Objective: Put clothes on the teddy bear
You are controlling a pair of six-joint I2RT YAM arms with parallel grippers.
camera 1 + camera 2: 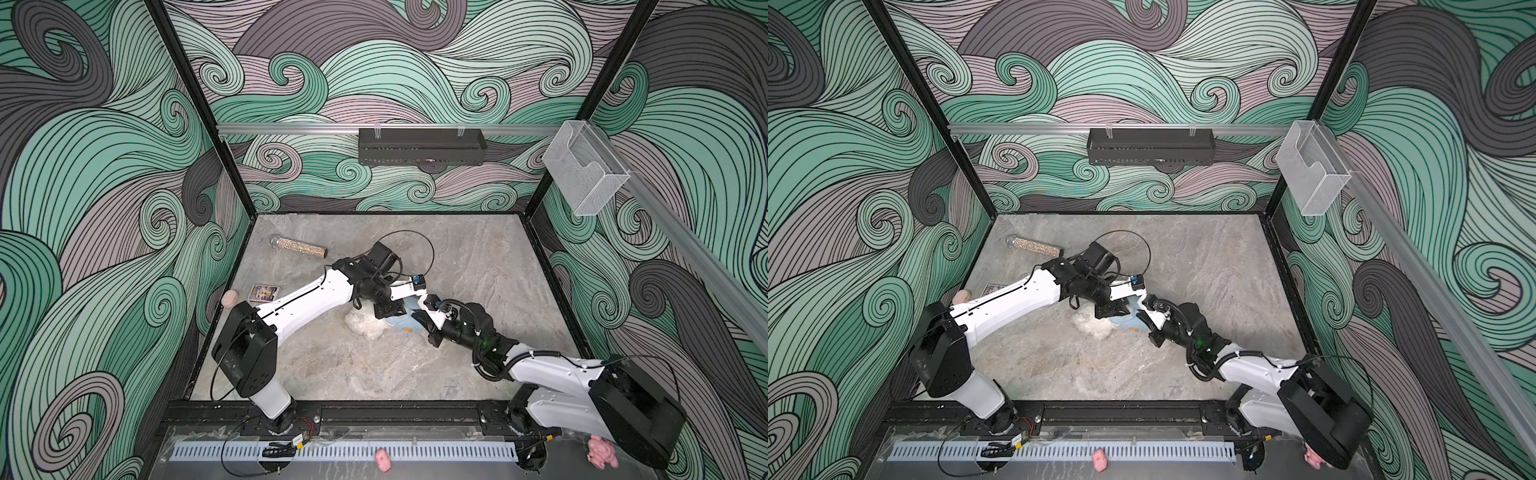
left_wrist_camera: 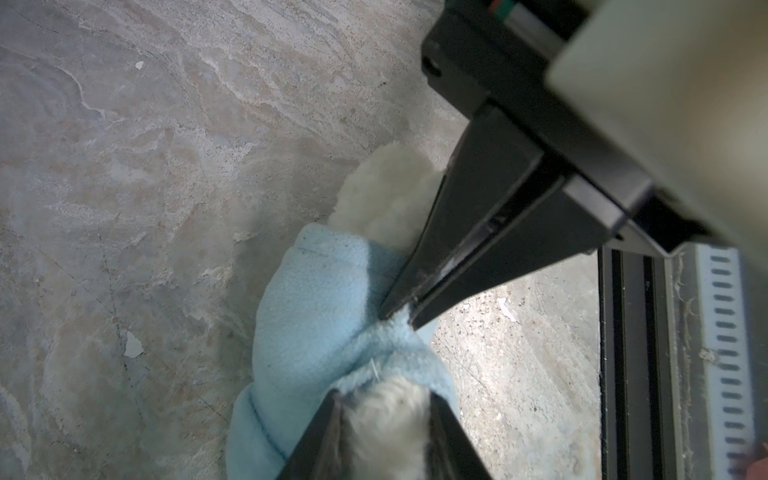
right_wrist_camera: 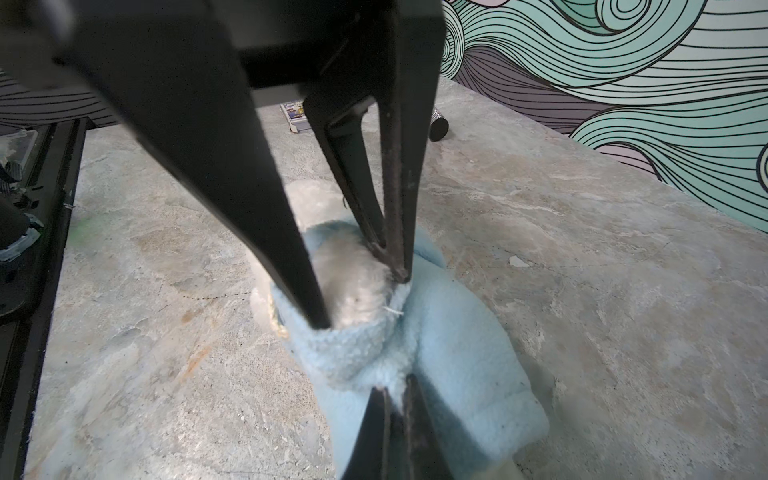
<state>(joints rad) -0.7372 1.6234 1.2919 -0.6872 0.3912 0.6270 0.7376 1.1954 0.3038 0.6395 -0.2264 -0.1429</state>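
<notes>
The teddy bear (image 1: 365,325) (image 1: 1091,327) lies mid-table, its white fur partly inside a light blue fleece garment (image 1: 402,323) (image 2: 316,316) (image 3: 465,353). My left gripper (image 2: 384,399) (image 3: 357,297) points down at the garment's opening. Its jaws stand apart, astride a lump of white fur, with the fingertips (image 3: 316,322) at the fleece rim. My right gripper (image 3: 395,386) (image 2: 399,313) is shut on a pinched fold of the blue garment just beside that opening. A cream paw or ear (image 2: 390,195) sticks out past the garment. The bear's face is hidden.
A glitter tube (image 1: 299,246) lies at the back left. A card pack (image 1: 264,293) and a beige plush ball (image 1: 229,298) sit by the left wall. Small pink plush toys (image 1: 383,459) (image 1: 600,455) lie beyond the black front rail (image 1: 395,411).
</notes>
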